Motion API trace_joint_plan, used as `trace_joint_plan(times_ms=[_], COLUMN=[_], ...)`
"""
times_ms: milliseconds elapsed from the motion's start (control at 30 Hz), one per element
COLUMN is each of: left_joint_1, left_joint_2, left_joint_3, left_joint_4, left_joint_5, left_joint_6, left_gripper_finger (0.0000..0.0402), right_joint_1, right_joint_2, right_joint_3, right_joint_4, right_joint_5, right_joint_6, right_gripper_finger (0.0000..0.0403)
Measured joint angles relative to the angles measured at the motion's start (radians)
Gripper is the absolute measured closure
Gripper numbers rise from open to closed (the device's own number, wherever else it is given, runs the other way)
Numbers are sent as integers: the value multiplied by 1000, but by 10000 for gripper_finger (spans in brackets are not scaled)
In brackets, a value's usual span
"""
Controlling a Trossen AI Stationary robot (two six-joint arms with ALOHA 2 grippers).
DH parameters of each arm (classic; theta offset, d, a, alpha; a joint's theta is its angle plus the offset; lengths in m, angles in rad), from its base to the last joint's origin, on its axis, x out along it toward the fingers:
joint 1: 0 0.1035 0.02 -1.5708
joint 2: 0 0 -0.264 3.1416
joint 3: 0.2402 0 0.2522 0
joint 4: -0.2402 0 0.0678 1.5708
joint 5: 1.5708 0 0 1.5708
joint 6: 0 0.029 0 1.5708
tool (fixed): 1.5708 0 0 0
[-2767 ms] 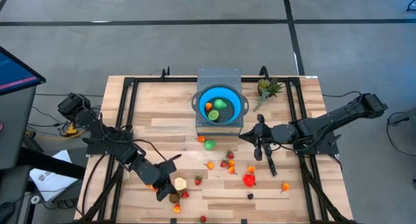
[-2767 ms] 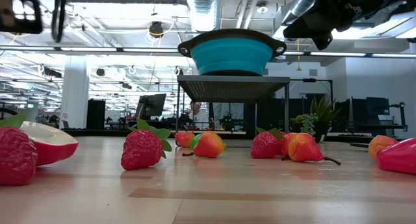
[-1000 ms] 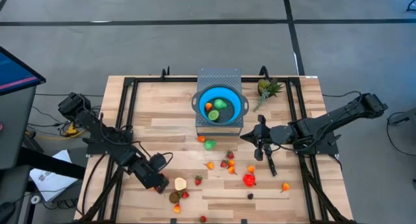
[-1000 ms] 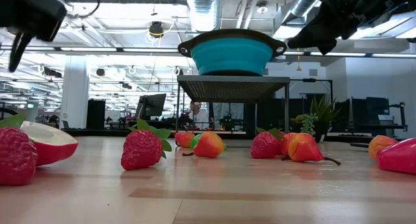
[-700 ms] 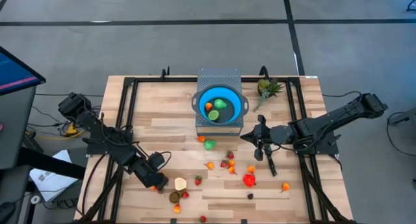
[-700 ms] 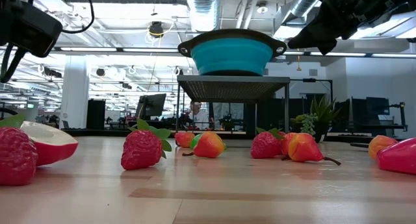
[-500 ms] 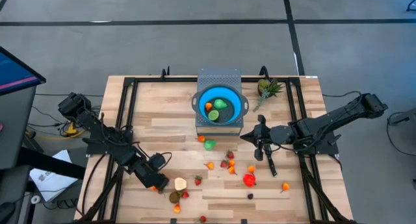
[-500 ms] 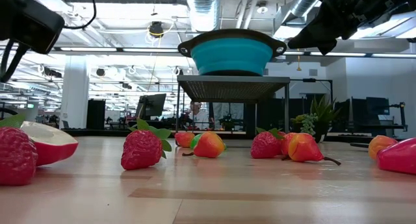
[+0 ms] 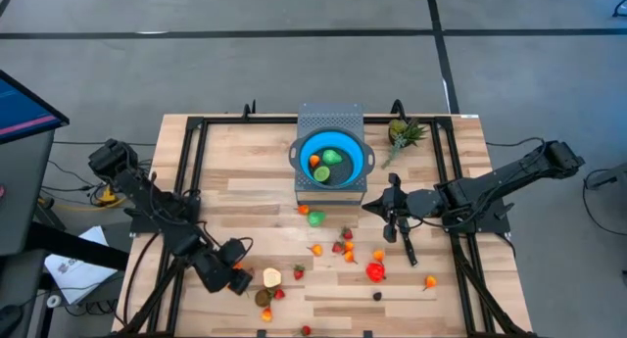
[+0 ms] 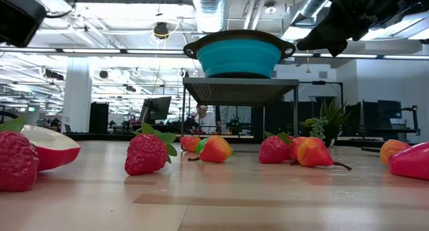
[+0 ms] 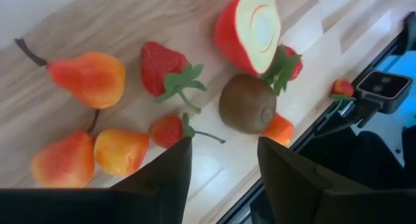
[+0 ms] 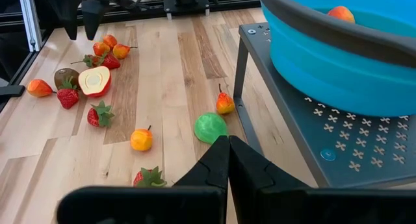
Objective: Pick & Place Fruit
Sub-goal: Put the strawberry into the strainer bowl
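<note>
Your wooden table (image 9: 245, 191) sat on a grey floor, with an open office hall behind it. The fruit (image 9: 345, 247) lay scattered across the table's front half, a few pieces already in the blue bowl (image 9: 306, 142). Since a second earlier, your left gripper (image 9: 238, 279) had drawn back toward the left edge, fingers apart and empty above the strawberries. Your right gripper (image 9: 369, 207) stayed mid-table, fingers closed, holding nothing.

Bare planks lie left of the blue bowl (image 9: 332, 159) on its grey stand (image 9: 330, 117), whereas scattered fruit (image 9: 342, 246) crowds the boards in front of it, the right arm (image 9: 460, 194) bars its right side and a potted plant (image 9: 403, 134) sits beside it.
</note>
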Motion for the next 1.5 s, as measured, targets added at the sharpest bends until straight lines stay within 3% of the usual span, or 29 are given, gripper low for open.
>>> trace_joint_plan(times_ms=[300,933,1500], left_joint_1=[-6,-2,-2], left_joint_2=[12,173,180], left_joint_3=[0,0,0], left_joint_4=[13,85,87], left_joint_5=[-52,-14,-26], left_joint_6=[0,-4,-86], left_gripper_finger=[238,244,250], right_joint_1=[0,1,1], right_joint_2=[0,0,0], right_joint_3=[0,0,0], right_joint_4=[0,-1,-1], right_joint_5=[0,0,0], right_joint_6=[2,1,1], right_gripper_finger=[403,403,403])
